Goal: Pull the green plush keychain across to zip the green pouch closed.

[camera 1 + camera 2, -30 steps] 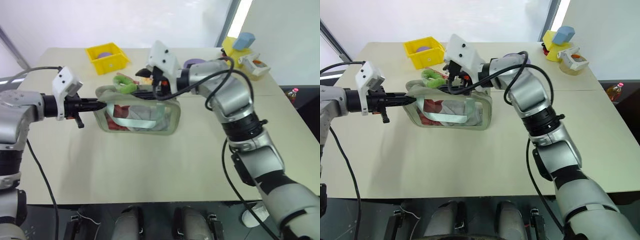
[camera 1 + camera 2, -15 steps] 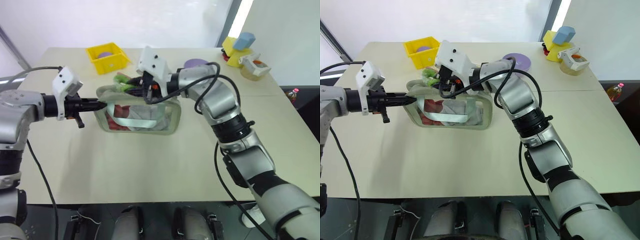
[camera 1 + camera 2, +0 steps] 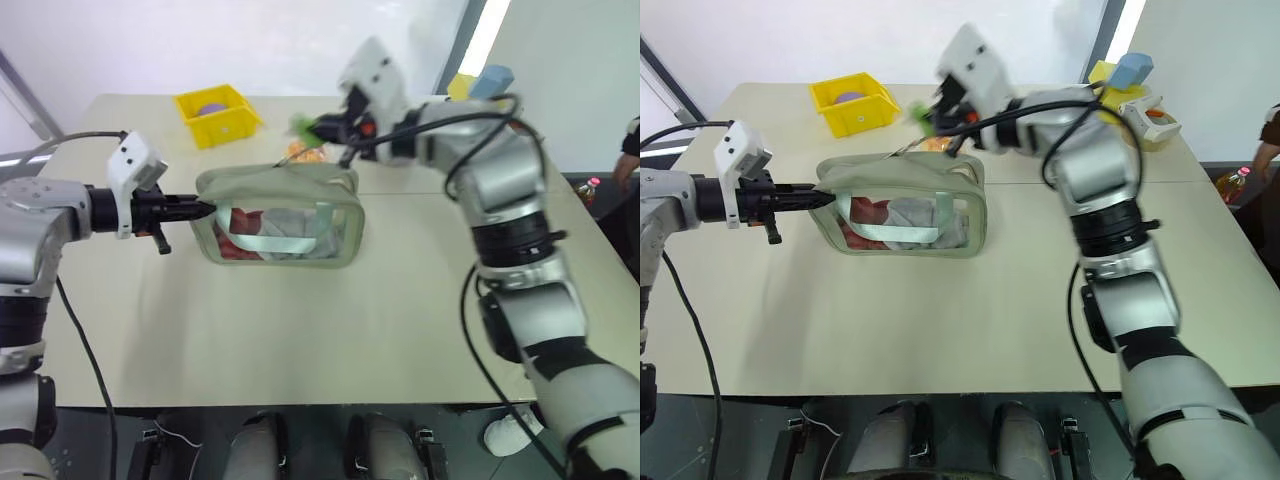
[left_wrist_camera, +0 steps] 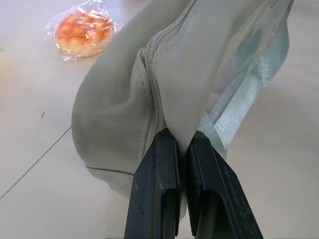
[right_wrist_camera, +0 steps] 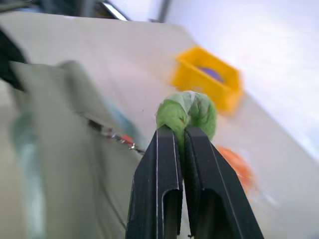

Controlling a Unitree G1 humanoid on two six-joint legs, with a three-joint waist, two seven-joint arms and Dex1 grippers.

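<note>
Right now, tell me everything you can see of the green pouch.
The green pouch is a pale sage fabric bag with rounded corners, a clear plastic side window and a light green strap across that window. Red and pale contents show through it. It stands upright on the table. The zipper along the top looks closed at the pinched end. The left gripper is shut on that end. The right gripper, shut on the green plush keychain, is raised above its far end.
</note>
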